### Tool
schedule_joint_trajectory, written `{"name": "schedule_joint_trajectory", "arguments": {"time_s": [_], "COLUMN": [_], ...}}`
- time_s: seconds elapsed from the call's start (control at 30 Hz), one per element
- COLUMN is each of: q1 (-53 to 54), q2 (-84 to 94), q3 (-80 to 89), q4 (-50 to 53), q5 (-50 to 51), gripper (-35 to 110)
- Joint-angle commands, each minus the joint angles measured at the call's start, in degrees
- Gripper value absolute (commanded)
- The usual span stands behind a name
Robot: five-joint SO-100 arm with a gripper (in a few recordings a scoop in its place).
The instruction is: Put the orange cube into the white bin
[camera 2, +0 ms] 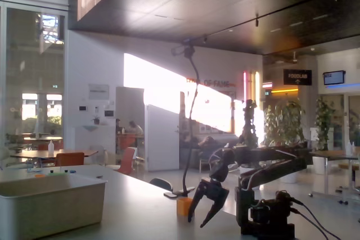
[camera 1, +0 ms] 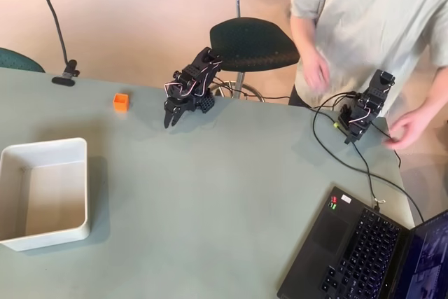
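Sunlit white wall (camera 2: 169,82), dark ceiling (camera 2: 185,4), black chair (camera 1: 253,43) beside table (camera 1: 210,194).

Open table (camera 1: 210,201) lay between the gripper (camera 1: 170,118) and the orange cube (camera 1: 121,102), and between the cube and the white bin (camera 1: 45,232). The bin's interior looked empty. A clamp (camera 1: 64,76) stood beyond the cube; a laptop (camera 1: 364,250) and cable (camera 1: 336,152) sat well right.

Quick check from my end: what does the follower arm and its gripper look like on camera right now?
The arm is black throughout, built from blocky motor housings with thin white and reddish wires looped along the joints. The gripper is also black, with two tapered, pointed fingers. In the fixed view the arm reads as a dark silhouette on a chunky black base, with cables trailing off to the right.
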Motion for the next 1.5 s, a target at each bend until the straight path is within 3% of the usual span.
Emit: {"name": "schedule_joint_trajectory", "arguments": {"time_s": [0.0,1.0,1.3,1.47], "q1": [0.0,-0.3,-0.3,0.3], "q2": [0.4,0.4,-1.5,-15.1], "q3": [-0.1,-1.1,-23.7,-42.4], "q4": [-0.4,-0.6,-0.2,4.5], "q5": [0.2,-0.1,0.6,0.6], "gripper": [18,18,17,17]}}
